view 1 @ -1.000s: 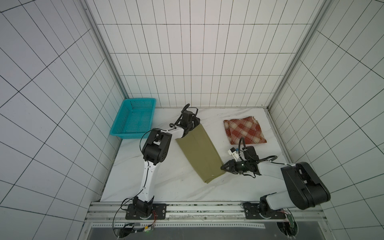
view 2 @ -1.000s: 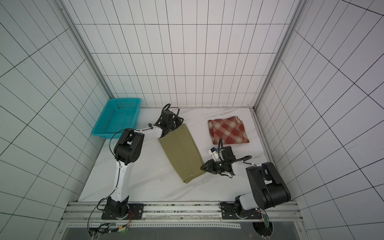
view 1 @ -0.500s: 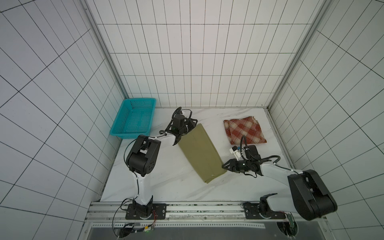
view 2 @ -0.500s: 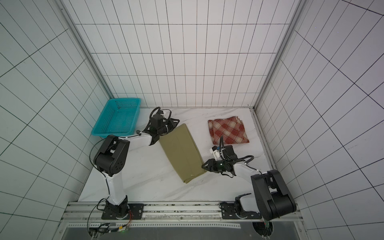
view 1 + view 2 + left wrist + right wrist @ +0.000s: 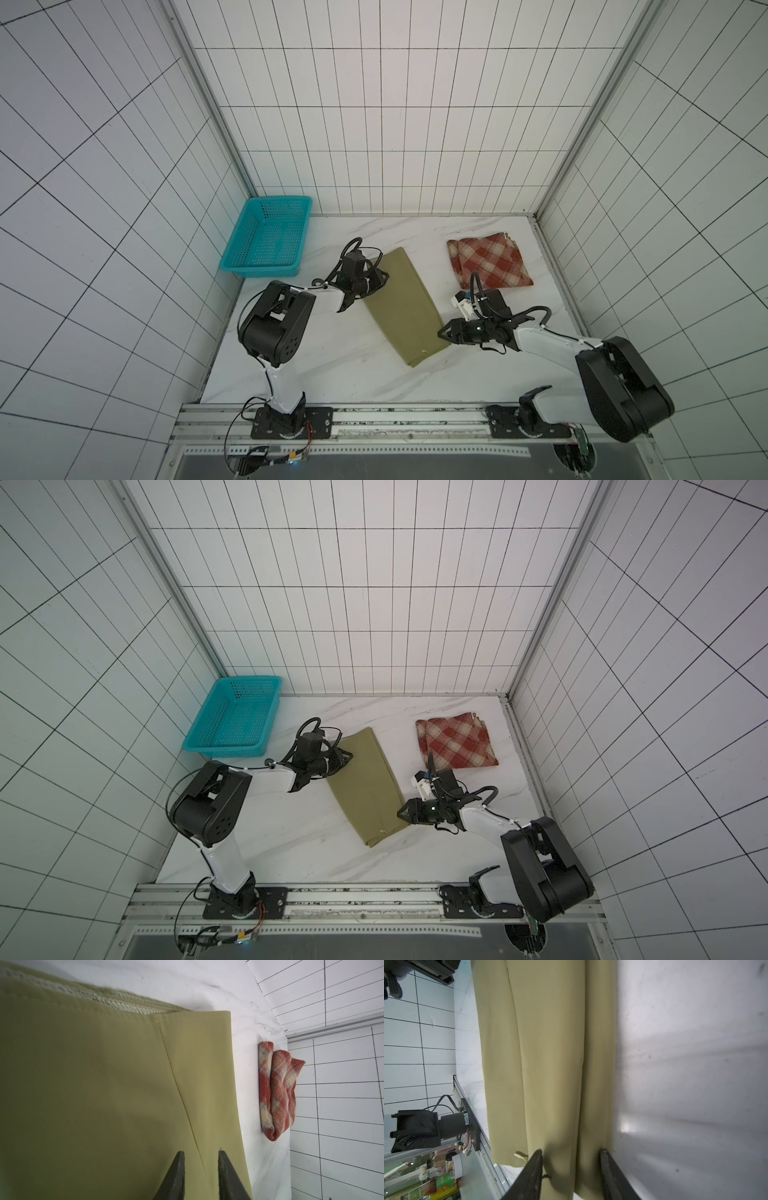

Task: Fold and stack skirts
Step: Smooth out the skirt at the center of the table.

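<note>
Olive skirt (image 5: 403, 307) (image 5: 368, 787) as landmark: plain smooth woven cloth, folded into a long tapered strip, flat and diagonal on the white marble-veined table (image 5: 332, 365). Left wrist cam, olive skirt (image 5: 104, 1084): straight topstitched hem, one dark seam line down the panel, pale overlock stitching peeking from the layer under the hem. Right wrist cam, olive skirt (image 5: 550, 1043): soft lengthwise fold ridge, small pale tab near the end corner. Left gripper (image 5: 383, 276) (image 5: 200, 1152) on the olive skirt's long edge near its far end. Dark wedge fingers (image 5: 176, 1174) parted by a narrow gap, over the cloth beside the seam, clamping nothing visible. Right gripper (image 5: 441, 332) (image 5: 571, 1151) at the opposite long edge, near the olive skirt's near end. Fingers (image 5: 533, 1172) spread wider, straddling the fold ridge, one tip over cloth, the other at the cloth's edge; released, no grasp. Plaid skirt (image 5: 488, 264) (image 5: 455, 742): fuzzy rust-red and cream check, folded to a thick rough square, well apart from the olive skirt on the right gripper's side. Left wrist cam, plaid skirt (image 5: 276, 1093): rolled, rounded fold edges. Teal basket (image 5: 259, 270): rigid perforated plastic, rectangular, flared walls, beyond the olive skirt on the left gripper's side, not touching it.
</note>
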Robot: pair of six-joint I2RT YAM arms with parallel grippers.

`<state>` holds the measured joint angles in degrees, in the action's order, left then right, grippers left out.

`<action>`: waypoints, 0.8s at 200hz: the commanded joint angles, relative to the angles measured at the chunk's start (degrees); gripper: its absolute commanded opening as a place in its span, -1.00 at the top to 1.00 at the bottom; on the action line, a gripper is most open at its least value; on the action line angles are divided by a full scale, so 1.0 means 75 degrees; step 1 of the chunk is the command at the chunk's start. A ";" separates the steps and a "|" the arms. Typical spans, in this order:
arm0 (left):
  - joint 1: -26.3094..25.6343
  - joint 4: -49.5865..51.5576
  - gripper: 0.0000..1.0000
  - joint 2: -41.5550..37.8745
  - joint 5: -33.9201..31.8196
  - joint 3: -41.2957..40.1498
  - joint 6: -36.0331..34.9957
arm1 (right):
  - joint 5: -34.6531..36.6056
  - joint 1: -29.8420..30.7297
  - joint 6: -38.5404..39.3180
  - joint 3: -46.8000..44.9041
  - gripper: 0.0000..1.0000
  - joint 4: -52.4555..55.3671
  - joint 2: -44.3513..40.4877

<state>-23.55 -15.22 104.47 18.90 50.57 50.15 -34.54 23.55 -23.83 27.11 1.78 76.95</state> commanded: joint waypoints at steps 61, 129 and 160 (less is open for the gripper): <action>-0.0071 0.0489 0.52 -0.0063 -0.0044 -0.0154 -0.0569 | 0.1383 0.0487 -0.0027 0.1391 0.04 0.0907 -0.0176; -0.0062 0.0430 0.53 -0.0092 0.0111 -0.0133 -0.0663 | 0.1434 0.0750 -0.0256 0.1378 0.14 0.0715 0.0250; -0.0048 0.0402 0.53 -0.0089 0.0204 -0.0123 -0.0676 | 0.1433 0.0806 -0.0378 0.1307 0.34 0.0549 0.0289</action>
<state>-23.94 -11.75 104.47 19.59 49.89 45.82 -24.49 28.84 -25.54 34.22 6.39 78.67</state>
